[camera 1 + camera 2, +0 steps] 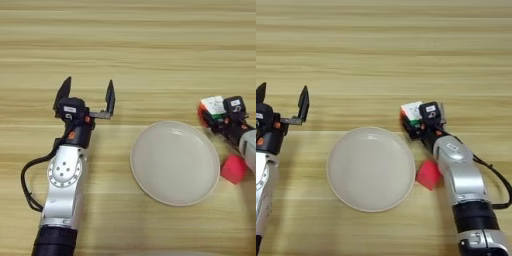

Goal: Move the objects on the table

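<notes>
Light wooden planks of the table [150,45] filled the view, with a round cream plate [371,168] sitting near the middle. At the right side, the right hand [418,120] was clamped on the multicoloured puzzle cube [412,114], holding it just beyond the plate's far-right rim. A small red cube [429,174] lay beside the plate, touching or nearly touching its right rim, tucked against the right arm. Over toward the left edge, the left hand [86,96] hung parked, fingers spread wide, gripping nothing. My read: the grasp had only just closed, and the next move called for lifting the puzzle cube clear of the rim before letting go.
</notes>
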You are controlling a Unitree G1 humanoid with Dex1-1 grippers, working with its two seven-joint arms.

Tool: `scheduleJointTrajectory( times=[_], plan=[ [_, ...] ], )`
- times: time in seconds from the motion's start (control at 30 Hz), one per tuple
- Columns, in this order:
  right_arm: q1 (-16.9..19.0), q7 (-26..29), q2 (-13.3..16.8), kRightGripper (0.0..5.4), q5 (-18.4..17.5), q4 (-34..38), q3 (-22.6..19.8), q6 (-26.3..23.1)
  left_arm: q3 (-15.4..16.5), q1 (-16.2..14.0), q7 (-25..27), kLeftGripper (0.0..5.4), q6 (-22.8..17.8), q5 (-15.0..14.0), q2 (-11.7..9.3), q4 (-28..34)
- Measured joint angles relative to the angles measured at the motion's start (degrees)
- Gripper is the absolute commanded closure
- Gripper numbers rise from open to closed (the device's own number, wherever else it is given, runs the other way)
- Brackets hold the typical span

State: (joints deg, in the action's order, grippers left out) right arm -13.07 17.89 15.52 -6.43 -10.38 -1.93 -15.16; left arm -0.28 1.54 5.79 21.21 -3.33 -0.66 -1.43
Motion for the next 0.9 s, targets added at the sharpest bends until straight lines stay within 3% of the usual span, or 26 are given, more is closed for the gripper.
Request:
scheduleJointTrajectory(
  times=[0.37,0.7,0.9],
  plan=[
    [-0.1,5.1,4.6,2.07,0.3,11.7,0.1,0.4,-0.4,0.0,0.7,0.00,0.0,0.0,-0.2,0.0],
    [-0.4,16.1,11.4,2.07,-6.3,24.0,-0.3,-3.5,-1.3,0.3,4.3,0.00,0.0,-0.7,-1.3,0.9],
    [0.1,22.0,14.5,2.07,-9.2,27.5,-0.2,-4.3,-1.5,0.5,9.1,0.00,-0.7,-3.8,-3.9,3.6]
  ],
)
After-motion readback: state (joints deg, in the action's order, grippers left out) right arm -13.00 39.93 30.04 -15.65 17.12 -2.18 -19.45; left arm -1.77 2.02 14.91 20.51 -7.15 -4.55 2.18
